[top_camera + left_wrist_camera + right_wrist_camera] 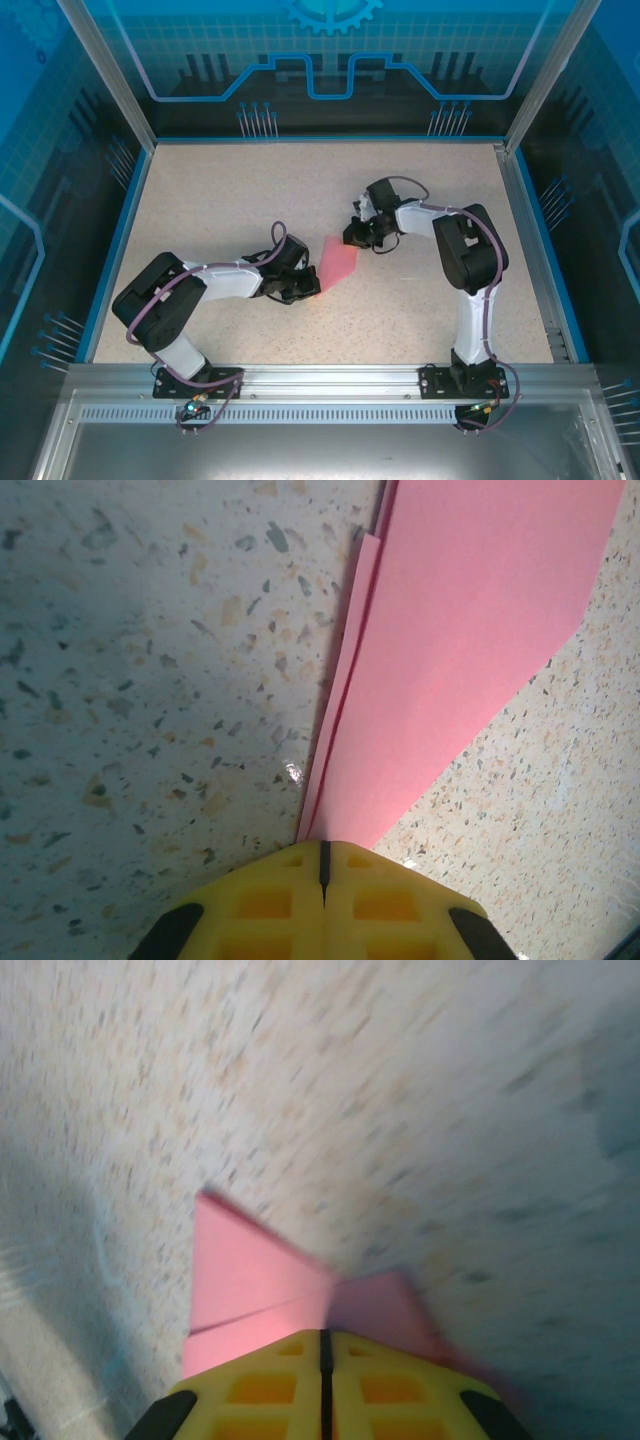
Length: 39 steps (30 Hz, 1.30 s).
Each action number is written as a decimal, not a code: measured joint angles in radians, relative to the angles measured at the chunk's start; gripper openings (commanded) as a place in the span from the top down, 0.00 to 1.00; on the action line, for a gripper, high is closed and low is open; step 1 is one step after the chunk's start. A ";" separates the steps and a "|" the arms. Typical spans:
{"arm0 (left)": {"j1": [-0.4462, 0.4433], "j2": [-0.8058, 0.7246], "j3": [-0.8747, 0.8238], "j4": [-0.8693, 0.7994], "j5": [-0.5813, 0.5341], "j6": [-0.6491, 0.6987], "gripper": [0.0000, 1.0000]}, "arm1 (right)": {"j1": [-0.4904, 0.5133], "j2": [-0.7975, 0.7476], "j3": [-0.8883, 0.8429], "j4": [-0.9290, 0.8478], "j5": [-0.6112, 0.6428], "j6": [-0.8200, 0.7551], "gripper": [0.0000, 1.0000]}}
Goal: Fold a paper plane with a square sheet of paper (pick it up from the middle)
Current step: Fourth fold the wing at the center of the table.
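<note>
The pink paper (339,261) is folded into a long narrow shape with layered edges and sits mid-table between both grippers. In the left wrist view the folded paper (470,630) tapers to a point that runs into the closed seam of my left gripper (323,848), which is shut on that tip. My left gripper (308,288) is at the paper's near-left end. My right gripper (360,238) is at its far-right end. In the blurred right wrist view the pink paper (250,1280) spreads to both sides of my shut right gripper (325,1338), creased at the seam.
The speckled beige table (220,200) lies all around, bounded by blue side rails (118,225) and a metal frame. Both arms reach inward towards the middle.
</note>
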<state>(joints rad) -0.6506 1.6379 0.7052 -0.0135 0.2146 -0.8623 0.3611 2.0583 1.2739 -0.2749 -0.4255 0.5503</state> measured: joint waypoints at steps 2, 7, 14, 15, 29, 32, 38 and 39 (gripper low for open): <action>0.000 0.000 0.000 0.000 0.000 0.000 1.00 | -0.031 -0.001 0.008 -0.001 0.029 0.003 0.89; 0.000 -0.001 0.011 -0.020 0.002 0.000 0.95 | -0.058 -0.063 -0.035 0.009 0.084 0.030 0.78; 0.000 -0.058 0.051 -0.124 -0.005 0.001 0.56 | -0.020 -0.298 -0.202 0.032 0.080 0.130 0.55; 0.000 -0.075 0.062 -0.136 -0.012 0.002 0.53 | -0.011 -0.318 -0.220 0.037 0.077 0.146 0.51; 0.045 -0.106 0.125 -0.137 -0.087 0.010 0.54 | 0.149 -0.249 -0.232 0.064 0.090 0.309 0.54; 0.045 -0.067 0.130 -0.127 -0.068 0.014 0.59 | 0.149 -0.214 -0.217 0.065 0.098 0.323 0.55; 0.046 -0.031 0.140 -0.109 -0.055 0.019 0.62 | 0.151 -0.183 -0.204 0.070 0.095 0.330 0.58; 0.046 -0.029 0.142 -0.109 -0.053 0.022 0.62 | 0.151 -0.179 -0.200 0.074 0.093 0.330 0.58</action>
<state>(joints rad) -0.6044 1.6093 0.8467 -0.1223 0.1616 -0.8402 0.5125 1.8793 1.0737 -0.2005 -0.3328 0.8799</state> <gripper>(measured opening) 0.388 0.422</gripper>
